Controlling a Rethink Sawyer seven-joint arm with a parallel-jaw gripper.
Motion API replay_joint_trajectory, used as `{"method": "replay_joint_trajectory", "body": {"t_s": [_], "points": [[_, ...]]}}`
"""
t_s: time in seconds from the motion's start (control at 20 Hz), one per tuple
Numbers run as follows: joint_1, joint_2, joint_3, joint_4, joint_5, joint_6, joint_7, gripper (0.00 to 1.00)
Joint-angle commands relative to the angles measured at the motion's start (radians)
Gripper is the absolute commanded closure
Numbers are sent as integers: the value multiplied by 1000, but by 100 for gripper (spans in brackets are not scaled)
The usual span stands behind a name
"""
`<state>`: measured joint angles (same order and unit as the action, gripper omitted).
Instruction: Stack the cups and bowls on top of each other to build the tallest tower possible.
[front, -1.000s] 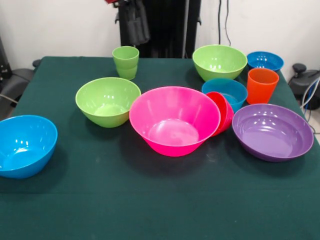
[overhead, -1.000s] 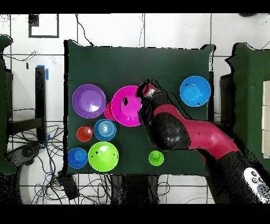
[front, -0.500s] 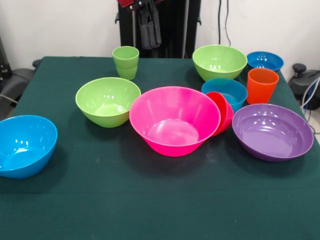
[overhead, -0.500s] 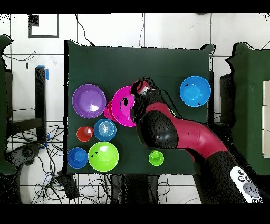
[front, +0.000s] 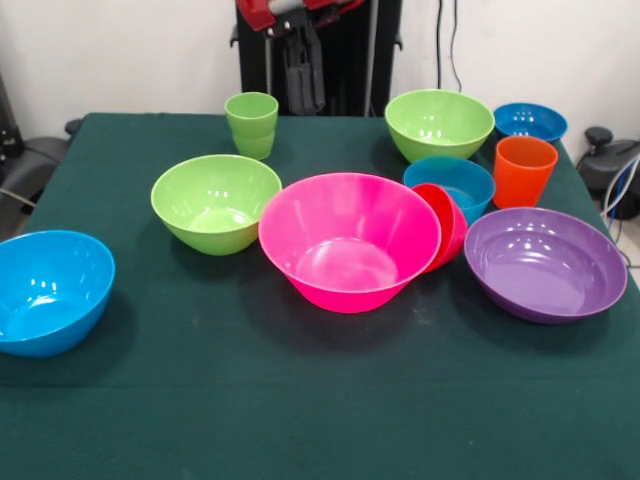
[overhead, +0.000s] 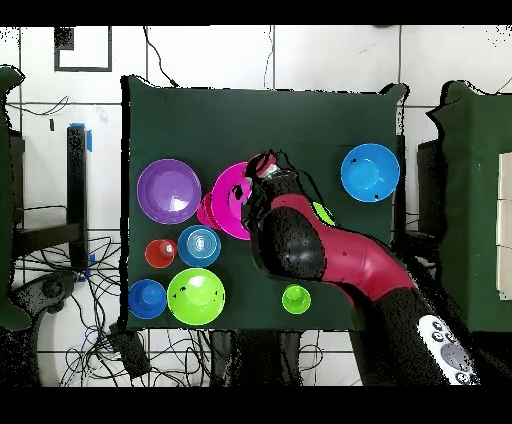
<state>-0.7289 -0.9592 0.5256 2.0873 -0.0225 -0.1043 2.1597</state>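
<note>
Crowding the desk (front: 200, 400), bowls are ringing the pink bowl (front: 348, 240); I am seeing the gripper (front: 303, 90) descending farther than earlier, above the pink bowl; jaws' state unclear.

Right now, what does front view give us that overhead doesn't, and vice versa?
Front only: the lime green bowl left of the big pink bowl is fully visible, and the small red-pink bowl can be seen tilted against the pink one. The gripper hangs at the top edge.

Overhead only: the whole red arm stretching over the table, covering most of that lime bowl and part of the pink one.

Both: purple bowl, orange cup, light green cup. Nothing stacked yet.
</note>
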Motion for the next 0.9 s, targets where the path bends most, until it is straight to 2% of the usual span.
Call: {"method": "replay_joint_trajectory", "body": {"t_s": [0.05,0.4,0.5,0.65,0.75,0.9], "points": [[112,124,-144,-28,84,-117,208,100],[136,129,-189,-5,115,-140,193,100],[126,161,-178,-11,112,-150,195,100],[145,207,-188,-28,123,-203,207,100],[188,235,-211,-40,165,-246,230,100],[283,256,-254,-49,273,-315,276,100]]}}
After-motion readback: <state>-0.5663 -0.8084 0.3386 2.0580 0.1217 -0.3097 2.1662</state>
